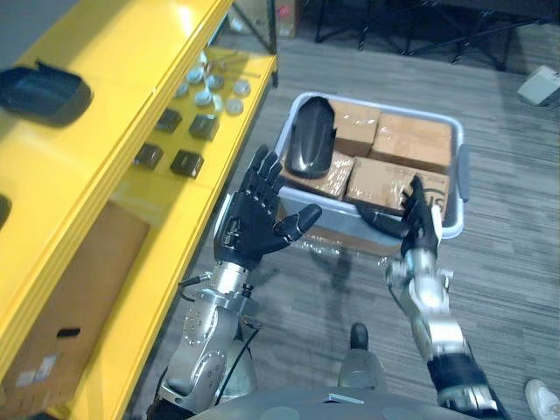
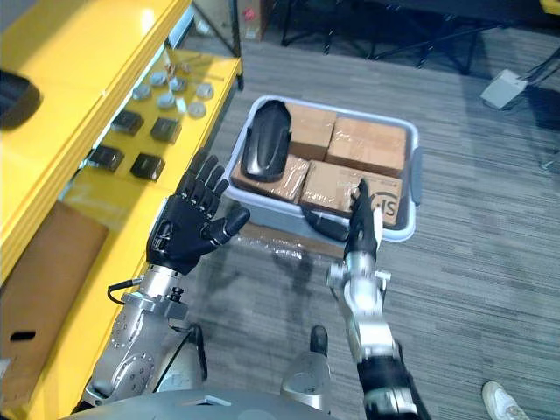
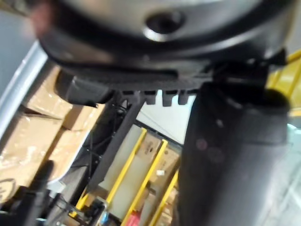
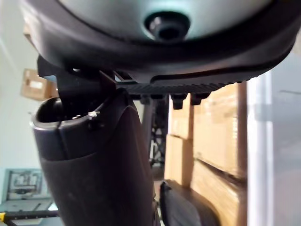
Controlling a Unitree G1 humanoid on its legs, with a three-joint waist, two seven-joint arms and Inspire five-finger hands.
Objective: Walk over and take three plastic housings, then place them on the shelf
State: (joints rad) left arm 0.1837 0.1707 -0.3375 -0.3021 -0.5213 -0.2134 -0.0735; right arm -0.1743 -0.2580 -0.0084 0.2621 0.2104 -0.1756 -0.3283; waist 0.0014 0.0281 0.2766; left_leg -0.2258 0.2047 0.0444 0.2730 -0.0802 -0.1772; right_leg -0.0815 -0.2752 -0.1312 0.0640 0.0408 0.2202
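Note:
A black plastic housing (image 1: 311, 136) stands tilted at the far left of a grey bin (image 1: 459, 188) on the floor, leaning on cardboard boxes. A second black housing (image 1: 44, 92) rests on the top level of the yellow shelf (image 1: 131, 105) at my left. My right hand is open, fingers straight and raised edge-on just before the bin's near wall. My left hand (image 1: 258, 219) is open, fingers spread, empty, between the shelf and the bin.
Several brown cardboard boxes (image 1: 407, 140) fill the bin. Small black square parts (image 1: 186, 162) and round silver parts (image 1: 214, 92) lie on the shelf's middle level, a cardboard box (image 1: 61, 306) below. Dark table legs stand beyond the bin. A person's shoe (image 1: 542, 401) shows at lower right.

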